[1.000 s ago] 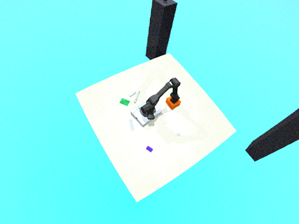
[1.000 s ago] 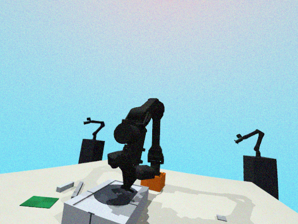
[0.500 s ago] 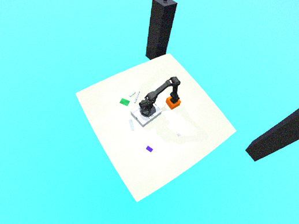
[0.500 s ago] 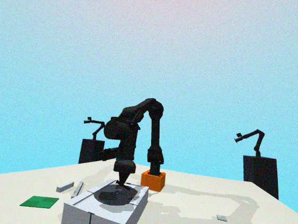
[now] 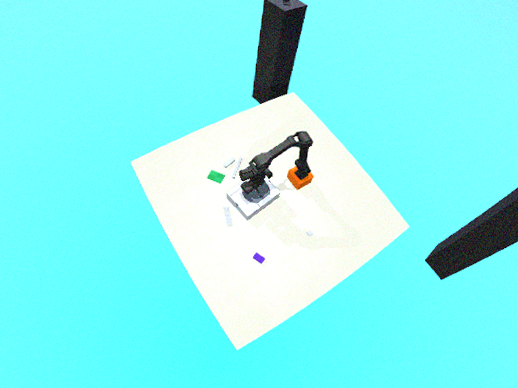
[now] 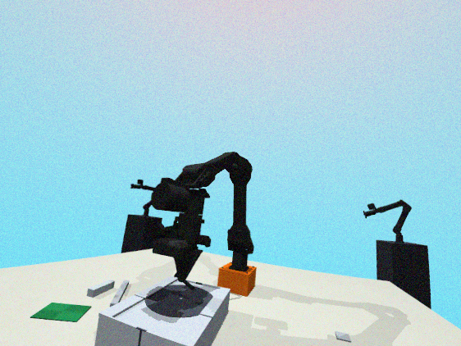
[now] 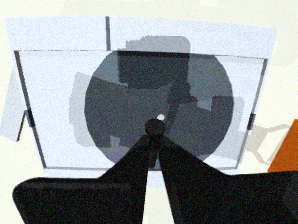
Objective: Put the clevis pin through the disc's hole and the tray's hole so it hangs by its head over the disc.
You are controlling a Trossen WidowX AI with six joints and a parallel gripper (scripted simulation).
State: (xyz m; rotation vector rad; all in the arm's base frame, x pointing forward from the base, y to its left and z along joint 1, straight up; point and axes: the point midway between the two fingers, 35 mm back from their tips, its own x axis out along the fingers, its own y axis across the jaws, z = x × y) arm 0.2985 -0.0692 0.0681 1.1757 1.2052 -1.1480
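Top view shows the black arm [image 5: 282,148] [image 6: 239,205] bending over to a white tray [image 5: 249,213] [image 6: 213,313] [image 7: 60,35] on the pale table [image 5: 241,302] [image 6: 287,279] [image 7: 285,85]. No writing or label can be read in any view. A big, dark, round disc [image 5: 263,198] [image 6: 176,307] [image 7: 210,135] lies flat in the tray. The gripper [image 6: 183,279] [image 7: 153,140] is over the disc, with its fingers pinched on the dark pin [image 6: 188,284] [image 7: 155,127]. In the wrist view, the pin's round end is near a small bright spot, the disc's hole [image 7: 160,117]. The pin is tilted in the exterior view. I cannot tell if its low tip touches the disc. The arm hides part of the disc from the top, and the tray's near bottom is cut off in the exterior view. The tray's own pin hole is hard to make out.
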